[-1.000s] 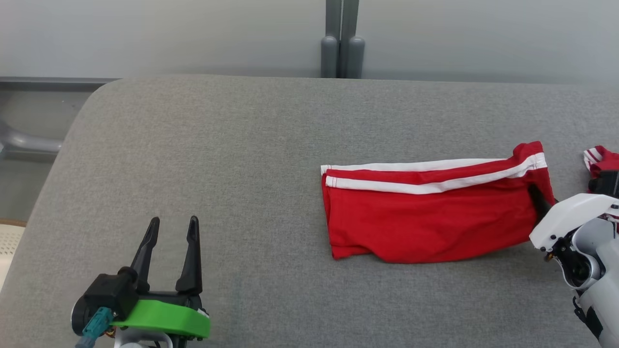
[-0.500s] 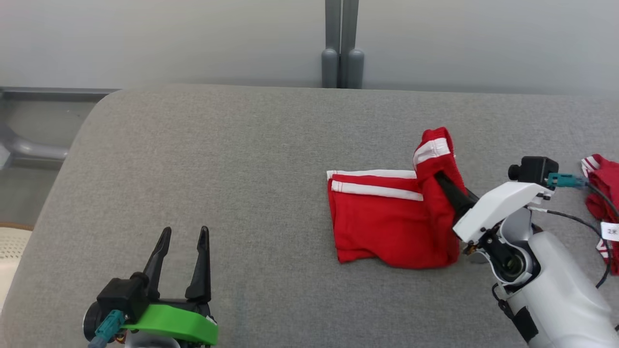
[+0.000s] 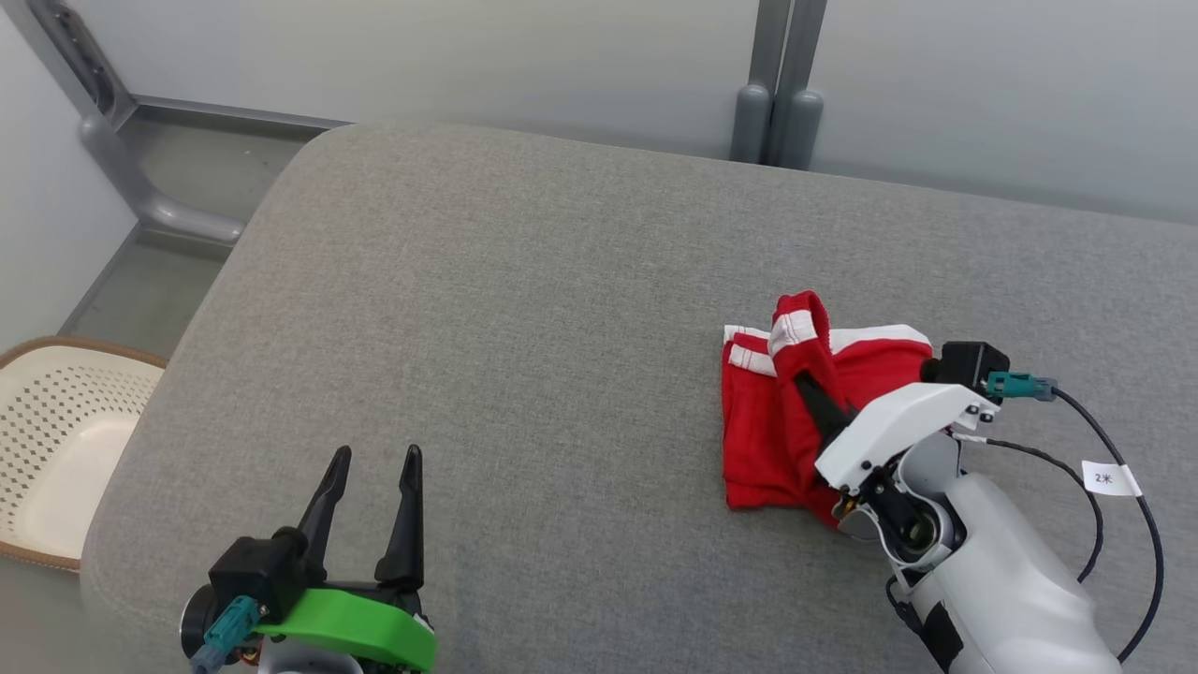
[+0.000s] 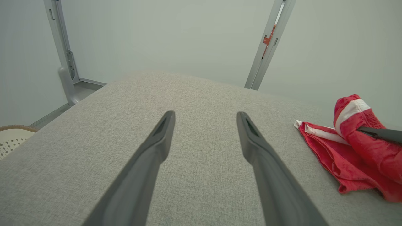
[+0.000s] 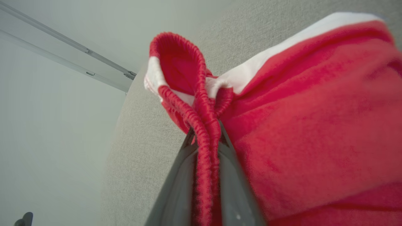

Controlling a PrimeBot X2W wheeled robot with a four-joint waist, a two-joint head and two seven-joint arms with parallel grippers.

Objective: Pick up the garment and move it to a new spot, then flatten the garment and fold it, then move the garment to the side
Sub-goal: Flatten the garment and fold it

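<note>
The red garment (image 3: 777, 440) with white stripes lies right of centre in the head view on the grey fabric-covered counter (image 3: 515, 328), partly doubled over itself. One end is raised into a hump above the flat lower layer. The right tool (image 3: 807, 388) is clenched on that raised end. In the right wrist view its two dark fingers pinch the ribbed edge (image 5: 204, 103), with the red cloth bunched around and above them. The left tool (image 3: 376, 453) sits at the lower left of the head view with its fingers spread, grasping nothing, well apart from the cloth. This looks like the folding step, with the raised end being carried over the rest. The hold is on a narrow gathered strip of edge, so the cloth could slide out of the pinch if it is pulled hard, and the end would then drop short in a heap. Nothing pins the lower layer, so a sideways pull may drag the whole garment across the counter instead of laying one layer on the other. That would leave the stripes skewed. Because the raised cloth is bunched, it may land creased unless it is lowered flat. The dark cable (image 3: 1151, 543) looping at the right edge lies near the arm and could catch.
</note>
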